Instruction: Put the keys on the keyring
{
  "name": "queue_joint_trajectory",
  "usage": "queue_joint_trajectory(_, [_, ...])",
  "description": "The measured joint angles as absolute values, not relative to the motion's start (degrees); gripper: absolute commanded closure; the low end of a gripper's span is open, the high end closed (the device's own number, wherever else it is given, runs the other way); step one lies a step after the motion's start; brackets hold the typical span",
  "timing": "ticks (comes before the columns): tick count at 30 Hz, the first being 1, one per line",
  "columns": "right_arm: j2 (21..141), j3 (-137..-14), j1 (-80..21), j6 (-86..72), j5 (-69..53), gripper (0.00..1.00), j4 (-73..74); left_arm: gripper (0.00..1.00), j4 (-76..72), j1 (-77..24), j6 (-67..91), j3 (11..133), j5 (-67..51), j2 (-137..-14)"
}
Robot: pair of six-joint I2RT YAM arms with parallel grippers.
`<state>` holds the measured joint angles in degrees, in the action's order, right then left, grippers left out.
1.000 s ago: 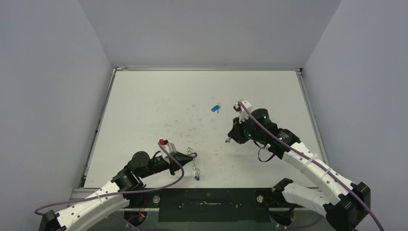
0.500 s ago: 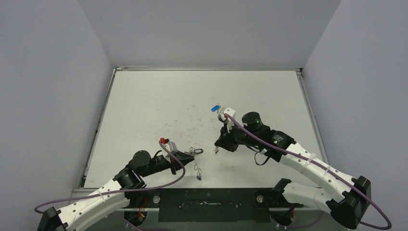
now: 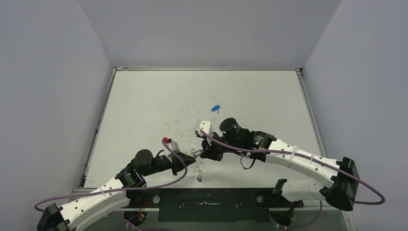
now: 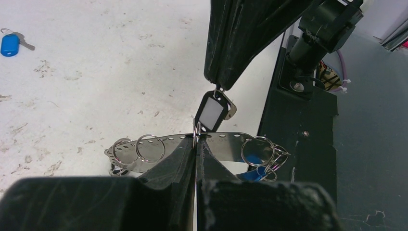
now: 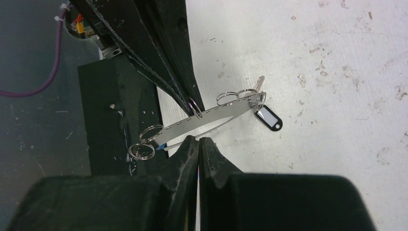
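Observation:
My left gripper (image 3: 191, 156) (image 4: 196, 142) is shut on the keyring (image 4: 226, 143), a silver strip with holes and wire loops, held off the table near the front edge. One blue-capped key (image 4: 252, 174) hangs under its near end. My right gripper (image 3: 204, 155) (image 5: 198, 139) is shut, tips just beside the keyring (image 5: 216, 114), with a key and its black-framed tag hanging from them. Another blue key (image 3: 215, 108) (image 4: 9, 44) lies alone mid-table.
The black base plate (image 3: 207, 204) (image 4: 298, 144) runs along the near table edge, close to the keyring's near end. Purple cables (image 3: 250, 149) loop off both wrists. Grey walls close in the table on three sides.
The right arm has swung left and toward the near edge, bringing its shut tips up to the keyring. The left gripper has kept hold of the keyring, shifting only slightly.

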<state>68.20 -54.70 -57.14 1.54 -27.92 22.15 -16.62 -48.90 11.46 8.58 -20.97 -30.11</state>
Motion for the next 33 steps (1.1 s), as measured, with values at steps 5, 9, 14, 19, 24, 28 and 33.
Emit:
queue_joint_trajectory(5, [69.82,-55.42,-59.44,2.37,-26.98,1.0,21.65,1.0,-16.91,-48.93,11.73,8.58,-21.63,-31.03])
queue_joint_trajectory(9, [70.89,-56.05,-60.66,2.42,-26.39,1.0,21.37,1.0,-17.04,-48.93,11.79,8.58,-21.91,-31.73])
queue_joint_trajectory(14, [71.66,-56.25,-61.98,2.42,-25.82,1.0,20.62,1.0,-17.74,-48.93,11.86,8.58,-22.59,-32.51])
queue_joint_trajectory(19, [73.1,-57.1,-62.74,2.46,-25.63,1.0,20.16,1.0,-18.35,-48.93,11.9,8.58,-22.98,-32.82])
queue_joint_trajectory(24, [74.35,-57.47,-63.31,2.55,-25.04,1.0,19.94,1.0,-18.72,-48.93,11.97,8.58,-23.24,-32.82])
queue_joint_trajectory(28, [74.94,-57.89,-63.48,2.55,-24.34,1.0,19.77,1.0,-18.76,-48.97,12.01,8.58,-23.4,-32.82])
queue_joint_trajectory(33, [74.94,-57.89,-63.48,2.46,-23.59,1.0,19.57,1.0,-18.79,-48.97,12.05,8.58,-23.44,-32.86])
